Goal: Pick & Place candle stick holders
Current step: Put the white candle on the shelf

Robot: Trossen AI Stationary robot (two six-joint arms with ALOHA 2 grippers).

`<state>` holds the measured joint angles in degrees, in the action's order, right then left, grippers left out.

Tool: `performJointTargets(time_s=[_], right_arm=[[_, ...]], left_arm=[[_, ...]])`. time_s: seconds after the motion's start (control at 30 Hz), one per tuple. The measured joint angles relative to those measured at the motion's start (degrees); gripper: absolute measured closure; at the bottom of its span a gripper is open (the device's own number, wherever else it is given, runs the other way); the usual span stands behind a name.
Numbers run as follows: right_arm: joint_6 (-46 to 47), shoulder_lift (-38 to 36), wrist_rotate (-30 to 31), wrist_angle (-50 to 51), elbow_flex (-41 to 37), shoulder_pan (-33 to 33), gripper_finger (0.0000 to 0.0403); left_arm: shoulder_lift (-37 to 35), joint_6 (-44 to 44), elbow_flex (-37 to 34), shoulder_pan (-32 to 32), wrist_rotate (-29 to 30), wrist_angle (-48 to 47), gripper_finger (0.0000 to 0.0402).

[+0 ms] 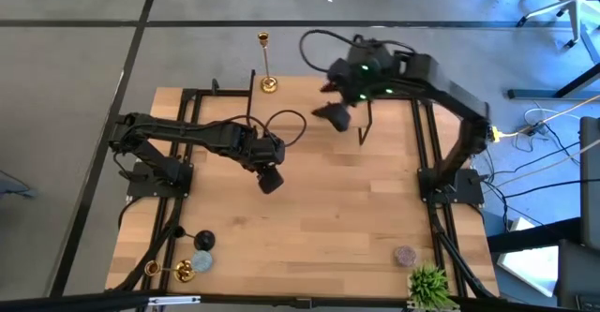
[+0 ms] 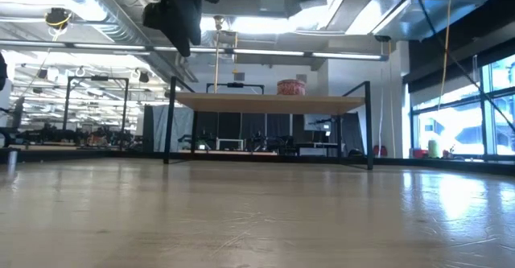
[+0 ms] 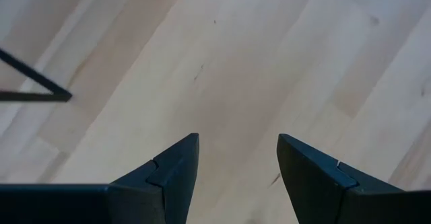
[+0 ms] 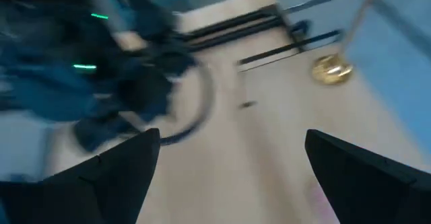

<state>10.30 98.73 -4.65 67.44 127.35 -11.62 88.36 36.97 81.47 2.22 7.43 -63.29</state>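
Observation:
One gold candle stick holder [image 1: 266,64] stands upright on its round base [image 1: 269,85] at the table's far edge; the right wrist view shows that base [image 4: 331,69] too. A second candle stick holder [image 1: 173,272] lies on its side at the near left corner. My left gripper [image 1: 270,179] hovers open over bare wood in the table's middle [image 3: 239,163], nothing between its fingers. My right gripper [image 1: 336,117] hangs open, raised above the far middle of the table, right of the standing holder, its fingers [image 4: 232,177] wide apart and empty.
A dark round object [image 1: 202,241] and a pale blue one [image 1: 202,260] sit by the lying holder. A small purplish round thing [image 1: 404,254] and a green plant [image 1: 428,284] are at the near right corner. Black frame rails [image 1: 424,143] run along both sides.

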Motion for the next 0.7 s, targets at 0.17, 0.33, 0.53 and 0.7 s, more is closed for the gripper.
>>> performJointTargets(time_s=[0.17, 0.33, 0.53, 0.7], right_arm=[[12.4, -3.6, 0.0, 10.8, 0.0, 6.7, 0.0028], [19.7, -4.4, -0.1, 18.8, 0.0, 15.2, 0.0028], [27.0, -4.3, 0.0, 21.3, -0.1, 23.3, 0.0028], [30.1, -4.3, 0.1, 22.5, -0.1, 29.4, 0.0028]], left_arm=[[0.0, -5.9, 0.0, 0.0, 0.7, 0.1, 0.0203], [0.0, -7.7, 0.0, 0.0, 1.9, 0.6, 0.0203], [0.0, -10.2, 0.0, 0.0, 1.9, 1.8, 0.0203], [0.0, -10.2, 0.0, 0.0, 1.9, 2.5, 0.0203]])
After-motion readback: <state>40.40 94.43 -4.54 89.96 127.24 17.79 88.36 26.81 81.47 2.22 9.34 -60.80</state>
